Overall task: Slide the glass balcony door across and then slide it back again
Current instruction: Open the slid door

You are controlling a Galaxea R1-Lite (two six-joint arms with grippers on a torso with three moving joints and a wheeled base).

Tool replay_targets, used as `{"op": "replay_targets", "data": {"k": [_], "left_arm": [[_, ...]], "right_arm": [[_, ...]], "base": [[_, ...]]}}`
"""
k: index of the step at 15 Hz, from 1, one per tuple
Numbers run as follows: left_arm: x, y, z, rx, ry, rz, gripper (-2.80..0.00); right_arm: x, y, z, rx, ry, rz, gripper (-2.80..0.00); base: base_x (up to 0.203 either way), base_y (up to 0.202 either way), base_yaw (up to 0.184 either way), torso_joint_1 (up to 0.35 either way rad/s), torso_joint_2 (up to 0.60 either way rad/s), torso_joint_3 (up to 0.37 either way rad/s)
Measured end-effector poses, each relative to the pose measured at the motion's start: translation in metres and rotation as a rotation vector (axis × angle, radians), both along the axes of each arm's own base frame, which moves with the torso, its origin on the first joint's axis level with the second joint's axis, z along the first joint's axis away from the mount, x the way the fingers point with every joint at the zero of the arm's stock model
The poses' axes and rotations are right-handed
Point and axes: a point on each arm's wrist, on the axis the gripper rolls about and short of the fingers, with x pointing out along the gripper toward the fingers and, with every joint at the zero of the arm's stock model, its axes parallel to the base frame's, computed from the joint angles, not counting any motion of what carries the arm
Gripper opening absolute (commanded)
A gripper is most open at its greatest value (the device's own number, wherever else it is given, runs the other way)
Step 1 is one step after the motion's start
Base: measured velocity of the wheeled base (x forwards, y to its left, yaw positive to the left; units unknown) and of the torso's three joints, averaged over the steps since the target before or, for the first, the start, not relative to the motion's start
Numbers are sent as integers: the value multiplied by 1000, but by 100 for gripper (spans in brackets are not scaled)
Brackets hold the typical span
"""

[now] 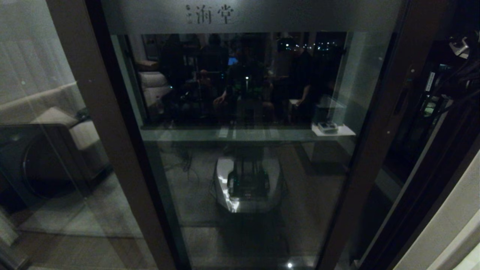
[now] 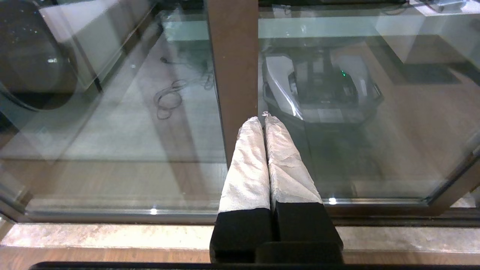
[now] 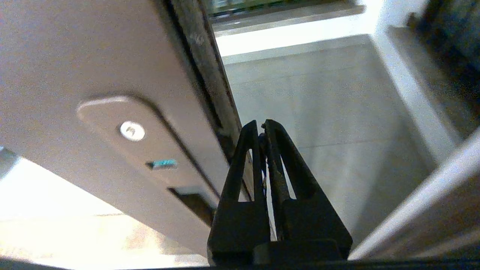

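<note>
The glass balcony door (image 1: 243, 112) fills the head view, with a frosted band (image 1: 300, 15) across its top and a dark brown frame. Its right edge stile (image 1: 386, 112) carries the narrow handle slot (image 1: 403, 99). In the right wrist view that stile (image 3: 93, 56) shows a recessed handle plate (image 3: 150, 146). My right gripper (image 3: 261, 125) is shut and empty, its tips just beside the door's edge seal (image 3: 204, 56). My left gripper (image 2: 262, 119) is shut on nothing, its white-wrapped fingers (image 2: 247, 168) pointing low at the left stile (image 2: 232, 56). Only my right gripper shows, dimly, in the head view.
A fixed pane showing the sofa (image 1: 45, 112) stands left of the door. A dark gap (image 1: 420, 142) and cables (image 1: 461, 78) lie to its right, then a pale wall (image 1: 450, 232). A stone threshold (image 2: 112, 234) runs below the track. Grey balcony floor (image 3: 318, 93) lies beyond the door's edge.
</note>
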Motion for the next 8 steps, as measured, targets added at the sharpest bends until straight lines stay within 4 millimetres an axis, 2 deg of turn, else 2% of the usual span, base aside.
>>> {"op": "replay_targets", "data": {"k": [8], "left_arm": [[0, 0, 0, 0, 0, 0, -280]], "right_arm": [[2, 10, -5, 2, 17, 17, -280]], "base": [[0, 0, 0, 0, 0, 0]]}}
